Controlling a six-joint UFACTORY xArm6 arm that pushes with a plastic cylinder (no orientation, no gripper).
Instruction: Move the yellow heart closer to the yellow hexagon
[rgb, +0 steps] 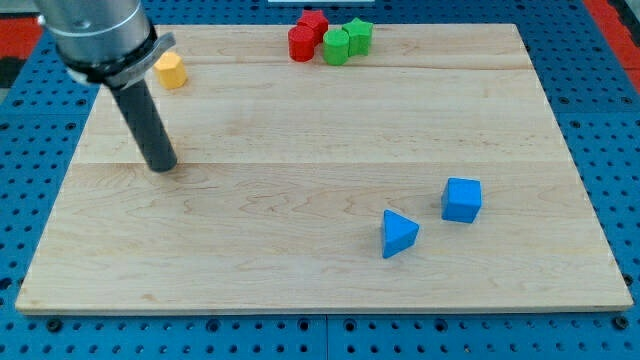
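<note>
Rod (140, 105) slants down from the view's top left, and my tip (163, 167) rests on the bench (300, 130) in its left half, on bare wood, touching no block. No hand shows on the rod, so I cannot tell any spread or pinch.

The nearest block is the yellow block (171, 70), which lies toward the view's top from my tip, close to the bench's top-left corner and just to the right of the rod's thick upper body. Its left side is partly hidden by that body, so I cannot tell whether it is the heart or the hexagon. It is the only yellow piece in sight.

Further right along the top edge is a tight cluster of four. The upper red block (314, 22) touches the lower red block (300, 44). Right beside them are the left green block (336, 46) and the right green block (359, 35), pressed together. Their shapes are too small to make out.

Well apart from all this, in the bench's lower right, the blue triangle (399, 233) lies near the blue cube (461, 199), with a gap between them. The cube is to the right and a little higher in the view.
</note>
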